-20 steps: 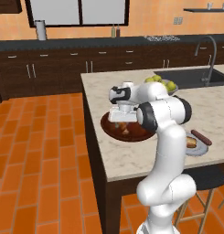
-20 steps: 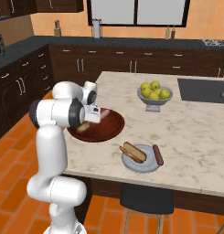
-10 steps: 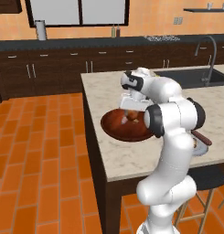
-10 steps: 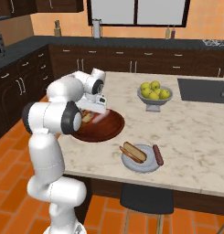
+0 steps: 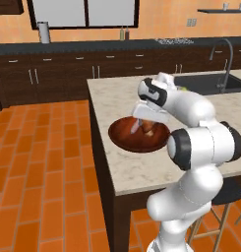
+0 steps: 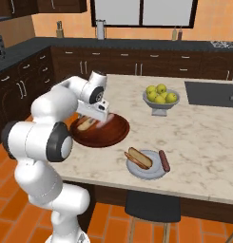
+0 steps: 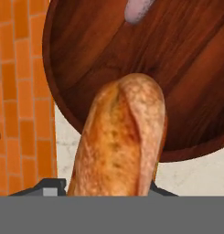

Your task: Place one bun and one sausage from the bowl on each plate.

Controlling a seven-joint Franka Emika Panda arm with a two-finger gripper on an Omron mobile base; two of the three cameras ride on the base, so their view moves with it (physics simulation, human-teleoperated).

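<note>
Two-finger gripper [image 7: 114, 192] clamped on golden-brown split bun [image 7: 118, 141], above wide dark reddish-brown wooden bowl [image 7: 86, 55], pinkish sausage [image 7: 137, 9] in bowl

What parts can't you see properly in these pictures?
- Hand: in the hand view the bun covers its fingertips.
- Bun's near end: cut off at the bottom of the hand view.
- Sausage in the bowl: cut by the top edge.
- Bowl's inside: right base view, partly hidden by the arm.
</note>
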